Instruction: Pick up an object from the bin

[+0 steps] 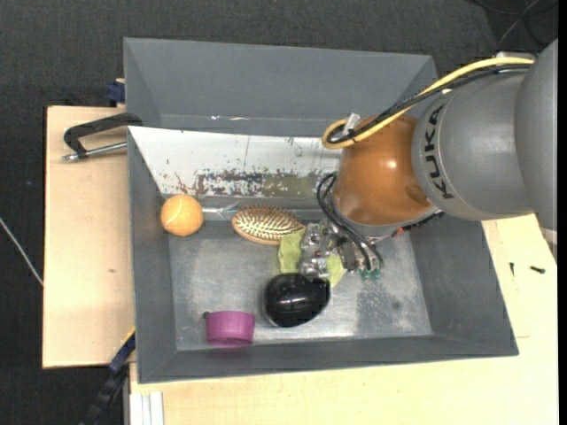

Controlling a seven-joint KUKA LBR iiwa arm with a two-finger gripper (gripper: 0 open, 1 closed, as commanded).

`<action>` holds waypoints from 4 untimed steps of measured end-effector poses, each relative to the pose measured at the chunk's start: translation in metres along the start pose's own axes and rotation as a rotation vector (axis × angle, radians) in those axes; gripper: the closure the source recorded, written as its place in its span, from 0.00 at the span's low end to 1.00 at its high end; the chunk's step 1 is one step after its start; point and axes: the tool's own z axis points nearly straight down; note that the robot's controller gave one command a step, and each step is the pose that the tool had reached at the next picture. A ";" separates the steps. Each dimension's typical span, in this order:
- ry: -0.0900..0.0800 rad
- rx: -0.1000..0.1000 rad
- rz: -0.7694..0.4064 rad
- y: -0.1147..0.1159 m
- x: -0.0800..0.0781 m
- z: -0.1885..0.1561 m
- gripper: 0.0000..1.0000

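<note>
Camera view had my gripper [321, 253] over the yellow-green scrap [289, 255] just behind the black rounded lump [295, 300], open or closed I couldn't tell; it looked light, soft, best pinched mid-fold.

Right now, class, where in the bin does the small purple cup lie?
The purple cup sits at the lower left of the bin in the camera view, by its front wall, just left of the black rounded object.
</note>
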 end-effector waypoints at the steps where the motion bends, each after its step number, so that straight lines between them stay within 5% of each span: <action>1: 0.000 0.001 0.001 0.004 0.004 -0.003 1.00; 4: 0.001 0.001 0.002 0.004 0.004 -0.002 1.00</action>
